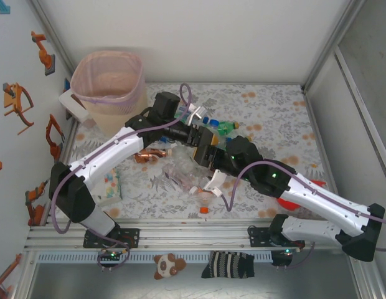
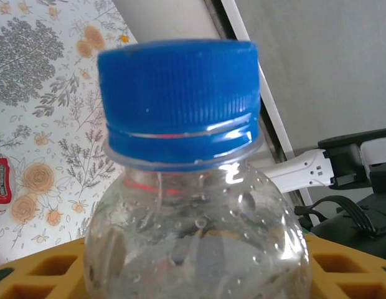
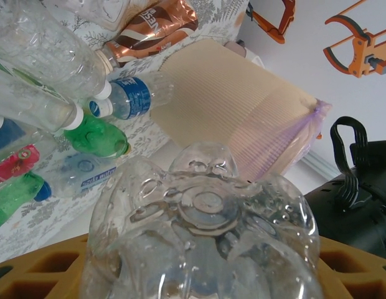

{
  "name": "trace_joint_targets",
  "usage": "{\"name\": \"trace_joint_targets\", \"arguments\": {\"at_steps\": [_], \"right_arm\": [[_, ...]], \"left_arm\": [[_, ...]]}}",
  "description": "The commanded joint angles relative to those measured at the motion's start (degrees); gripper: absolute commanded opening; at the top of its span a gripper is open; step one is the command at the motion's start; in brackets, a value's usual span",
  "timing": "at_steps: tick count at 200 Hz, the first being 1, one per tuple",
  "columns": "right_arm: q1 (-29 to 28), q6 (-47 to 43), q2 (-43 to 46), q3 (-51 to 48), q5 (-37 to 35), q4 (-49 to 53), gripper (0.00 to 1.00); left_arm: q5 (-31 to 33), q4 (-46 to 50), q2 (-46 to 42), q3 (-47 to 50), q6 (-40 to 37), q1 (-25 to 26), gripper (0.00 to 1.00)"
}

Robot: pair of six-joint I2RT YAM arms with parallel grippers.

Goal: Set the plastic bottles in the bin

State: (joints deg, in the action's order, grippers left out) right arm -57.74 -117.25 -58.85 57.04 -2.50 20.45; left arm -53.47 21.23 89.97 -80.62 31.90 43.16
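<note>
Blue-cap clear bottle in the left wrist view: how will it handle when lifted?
Probably light: the blue-cap bottle looks empty apart from droplets inside. Its clear plastic wall may dent under squeeze. Smooth round body, so it could slip, or roll on the table if dropped.

The left arm (image 1: 112, 149) and right arm (image 1: 324, 202) have glossy white shells on their long links, joined by chunky black joint housings (image 1: 71, 194). A lilac cable (image 1: 187, 87) runs along each arm. Small green lights (image 1: 274, 176) glow on the right arm. The fingers (image 2: 43, 274) are mustard yellow with square recesses.
</note>
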Motion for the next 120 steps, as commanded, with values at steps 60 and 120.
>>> {"name": "trace_joint_targets", "arguments": {"at_steps": [60,120], "right_arm": [[-0.2,-0.1,2.2,-0.9,0.4,4.6,0.57],[-0.5,12.5,5.8,-1.9,-1.0,8.5,0.99]], "left_arm": [[-1.2,0.3,-2.7,-1.4,-4.4,0.5,0.44],[2.8,3.5,-4.2,-2.3,-6.0,-4.4,0.44]]}}
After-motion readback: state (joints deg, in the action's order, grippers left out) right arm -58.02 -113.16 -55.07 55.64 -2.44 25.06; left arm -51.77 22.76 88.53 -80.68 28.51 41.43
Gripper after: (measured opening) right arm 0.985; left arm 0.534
